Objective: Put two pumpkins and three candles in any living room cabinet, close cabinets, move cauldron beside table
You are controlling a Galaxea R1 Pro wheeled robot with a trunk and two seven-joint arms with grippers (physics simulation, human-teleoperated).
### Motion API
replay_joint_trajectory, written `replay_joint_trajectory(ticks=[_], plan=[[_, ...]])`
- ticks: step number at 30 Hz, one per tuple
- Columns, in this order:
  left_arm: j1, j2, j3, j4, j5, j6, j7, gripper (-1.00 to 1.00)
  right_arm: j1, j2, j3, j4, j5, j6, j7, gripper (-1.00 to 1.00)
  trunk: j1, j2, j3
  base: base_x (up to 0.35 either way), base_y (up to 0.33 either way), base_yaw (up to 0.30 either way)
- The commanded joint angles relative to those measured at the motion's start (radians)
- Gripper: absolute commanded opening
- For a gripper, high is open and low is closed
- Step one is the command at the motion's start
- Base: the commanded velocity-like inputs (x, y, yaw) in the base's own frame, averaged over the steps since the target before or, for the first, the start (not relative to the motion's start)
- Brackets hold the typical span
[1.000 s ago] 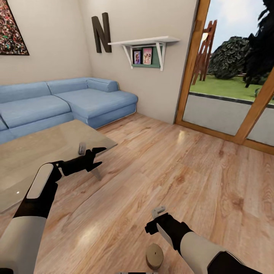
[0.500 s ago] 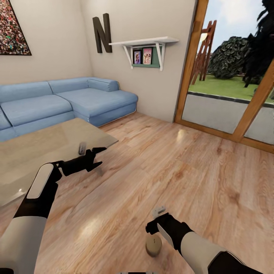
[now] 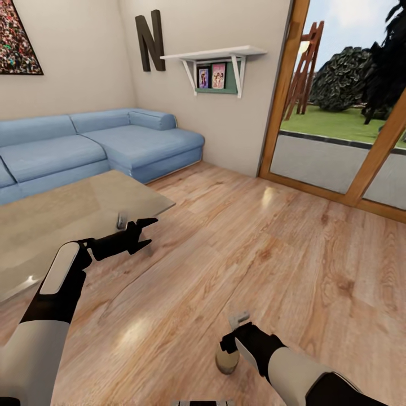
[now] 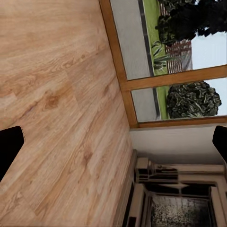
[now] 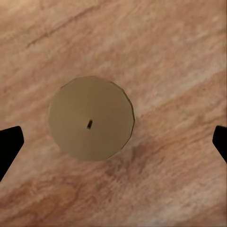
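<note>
A stubby beige candle (image 3: 226, 358) stands upright on the wooden floor near the bottom of the head view. My right gripper (image 3: 230, 343) hovers right over it. The right wrist view looks straight down on the candle (image 5: 91, 124), whose round top with a small wick lies between the two wide-apart black fingertips (image 5: 9, 146); the gripper is open. My left gripper (image 3: 145, 232) is open and empty, held over the front corner of the glass-topped table (image 3: 67, 217). Its left wrist view looks across floor toward a window.
A blue corner sofa (image 3: 101, 146) lines the far wall behind the table. A white wall shelf (image 3: 217, 56) and a dark letter N (image 3: 149, 44) hang above. Wood-framed glass doors (image 3: 344, 124) stand at the right, with open wooden floor (image 3: 282, 248) in between.
The candle has come up in the head view and now sits under my right gripper, which dropped closer to it. The camera tilted slightly. The left arm stayed still.
</note>
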Motion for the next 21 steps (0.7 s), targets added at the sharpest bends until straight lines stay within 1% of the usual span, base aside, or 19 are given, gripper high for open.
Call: replay_joint_trajectory(ticks=[1,4,8,11,13,15,17,21], plan=[[0.000,0.000,0.000,0.000,0.001,0.000,0.000,1.00,0.001,0.001,0.000,0.010,0.000,-0.017,-0.002,1.00,0.000,0.000,-0.004,0.000,0.000,0.000],[0.000,0.000,0.000,0.000,0.001,0.000,0.000,1.00,0.007,0.002,0.001,0.033,0.001,-0.066,-0.013,1.00,0.002,-0.001,-0.016,0.000,0.000,0.000],[0.000,0.000,0.000,0.000,0.001,0.000,0.000,1.00,0.017,0.003,0.001,0.049,0.004,-0.139,-0.072,1.00,0.004,-0.002,-0.031,0.000,0.000,0.000],[0.000,0.000,0.000,0.000,0.001,0.000,0.000,1.00,0.034,0.004,0.001,0.051,0.008,-0.188,-0.089,1.00,0.005,-0.003,-0.043,0.000,0.000,0.000],[0.000,0.000,0.000,0.000,0.001,0.000,0.000,1.00,0.041,0.004,0.002,0.051,0.009,-0.207,-0.091,1.00,0.006,-0.003,-0.050,0.000,0.000,0.000],[0.000,0.000,0.000,0.000,0.001,0.000,0.000,1.00,0.047,0.004,0.002,0.050,0.011,-0.242,-0.093,1.00,0.007,-0.004,-0.058,0.000,0.000,0.000],[0.000,0.000,0.000,0.000,0.001,0.000,0.000,1.00,0.048,0.004,0.004,0.049,0.011,-0.255,-0.092,1.00,0.008,-0.004,-0.066,0.000,0.000,0.000],[0.000,0.000,0.000,0.000,0.000,0.000,0.000,1.00,0.058,0.004,0.007,0.044,0.018,-0.264,-0.082,1.00,0.008,-0.004,-0.066,0.000,0.000,0.000]])
